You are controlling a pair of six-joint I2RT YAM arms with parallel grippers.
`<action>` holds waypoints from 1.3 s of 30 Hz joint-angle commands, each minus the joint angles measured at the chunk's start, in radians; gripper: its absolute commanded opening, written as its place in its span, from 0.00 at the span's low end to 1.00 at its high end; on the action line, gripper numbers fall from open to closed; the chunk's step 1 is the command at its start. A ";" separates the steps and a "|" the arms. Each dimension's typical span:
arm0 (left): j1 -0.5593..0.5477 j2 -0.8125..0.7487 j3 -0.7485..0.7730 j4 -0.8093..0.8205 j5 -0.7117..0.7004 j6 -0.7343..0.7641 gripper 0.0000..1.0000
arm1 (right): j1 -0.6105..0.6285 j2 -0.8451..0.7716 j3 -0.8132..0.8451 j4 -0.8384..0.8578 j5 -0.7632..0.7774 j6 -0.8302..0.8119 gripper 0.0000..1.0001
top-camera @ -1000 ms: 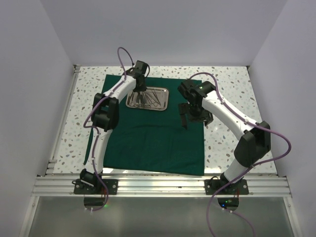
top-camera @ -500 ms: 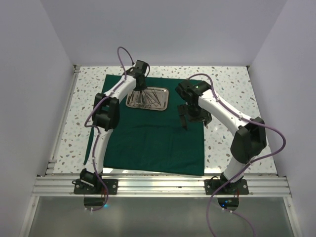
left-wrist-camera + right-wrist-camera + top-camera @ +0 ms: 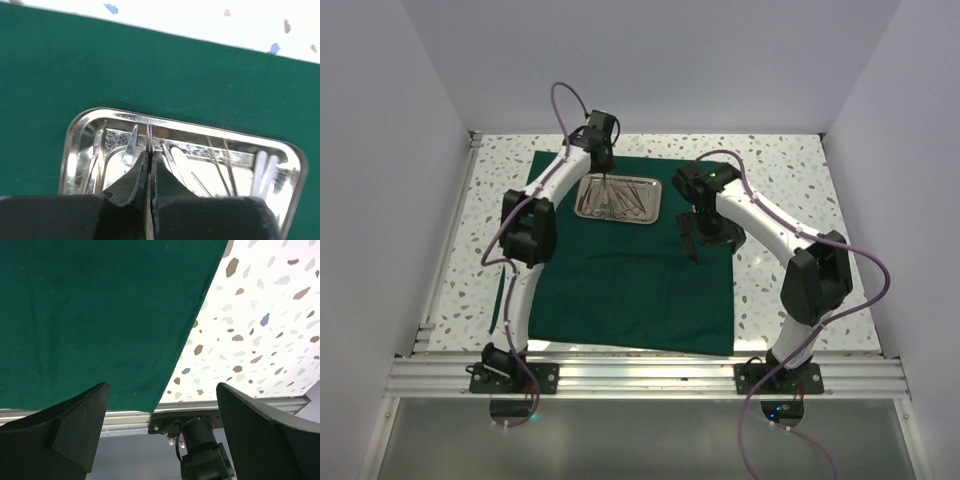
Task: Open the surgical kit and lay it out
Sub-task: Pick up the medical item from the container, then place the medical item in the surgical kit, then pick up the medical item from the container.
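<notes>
Green cloth (image 3: 620,290) over speckled table (image 3: 780,170) — left hand (image 3: 149,154) pinches slim instrument (image 3: 149,133), right hand (image 3: 161,390) open

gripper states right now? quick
Left gripper: jaws shut on a slim silver instrument above the tray.
Right gripper: jaws open, empty, over the green cloth edge.

cloth wrap (image 3: 630,280): dark green, lying spread open and flat | steel tray (image 3: 70,150): shiny, rectangular, round-cornered, sitting on the cloth's far part | instruments (image 3: 220,162): slim, silver, lying side by side inside the tray | thin instrument (image 3: 149,134): sticking up, being pinched by the left gripper (image 3: 149,152)
</notes>
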 commanded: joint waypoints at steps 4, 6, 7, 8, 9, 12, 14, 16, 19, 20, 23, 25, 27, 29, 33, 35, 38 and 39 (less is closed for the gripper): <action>-0.001 -0.307 -0.222 0.028 0.057 0.044 0.00 | -0.003 0.032 0.070 0.031 0.000 -0.061 0.93; -0.016 -0.422 -0.343 0.056 0.123 0.041 0.00 | -0.001 0.047 0.095 0.034 -0.007 -0.068 0.93; -0.024 -0.463 -0.473 0.069 0.145 0.036 0.00 | -0.003 0.065 0.104 0.037 -0.010 -0.074 0.93; -0.044 -0.544 -0.540 0.092 0.180 0.035 0.00 | -0.003 0.075 0.121 0.039 -0.016 -0.075 0.93; -0.053 -0.584 -0.606 0.100 0.194 0.030 0.00 | -0.004 0.082 0.130 0.039 -0.020 -0.077 0.93; -0.093 -0.729 -0.894 0.129 0.212 -0.007 0.00 | -0.004 0.110 0.153 0.042 -0.040 -0.077 0.93; -0.120 -0.818 -0.991 0.167 0.253 -0.036 0.00 | -0.004 0.122 0.156 0.045 -0.051 -0.077 0.92; -0.142 -0.856 -1.112 0.200 0.266 -0.056 0.00 | -0.004 0.127 0.149 0.049 -0.054 -0.075 0.92; -0.163 -0.882 -1.186 0.220 0.284 -0.074 0.00 | -0.004 0.132 0.129 0.055 -0.068 -0.075 0.92; -0.163 -0.879 -1.192 0.208 0.287 -0.077 0.00 | -0.004 0.132 0.125 0.055 -0.071 -0.075 0.92; -0.173 -0.878 -1.203 0.197 0.313 -0.082 0.00 | -0.004 0.125 0.103 0.058 -0.074 -0.075 0.92; -0.180 -0.879 -1.224 0.194 0.333 -0.085 0.01 | -0.004 0.122 0.093 0.060 -0.071 -0.077 0.92; -0.193 -0.885 -1.237 0.177 0.355 -0.090 0.28 | -0.004 0.122 0.079 0.058 -0.070 -0.077 0.92; -0.199 -0.908 -1.228 0.133 0.344 -0.097 0.44 | -0.004 0.122 0.075 0.057 -0.063 -0.077 0.92; -0.197 -0.938 -1.067 0.036 0.268 -0.074 0.68 | -0.004 0.125 0.082 0.048 -0.056 -0.077 0.92; -0.188 -0.898 -0.978 -0.010 0.210 -0.039 0.71 | -0.004 0.127 0.093 0.042 -0.047 -0.075 0.92; -0.155 -0.800 -0.812 -0.009 0.127 0.018 0.66 | -0.004 0.121 0.109 0.029 -0.045 -0.068 0.92; -0.138 -0.766 -0.731 -0.009 0.120 0.039 0.65 | -0.004 0.118 0.112 0.029 -0.048 -0.063 0.92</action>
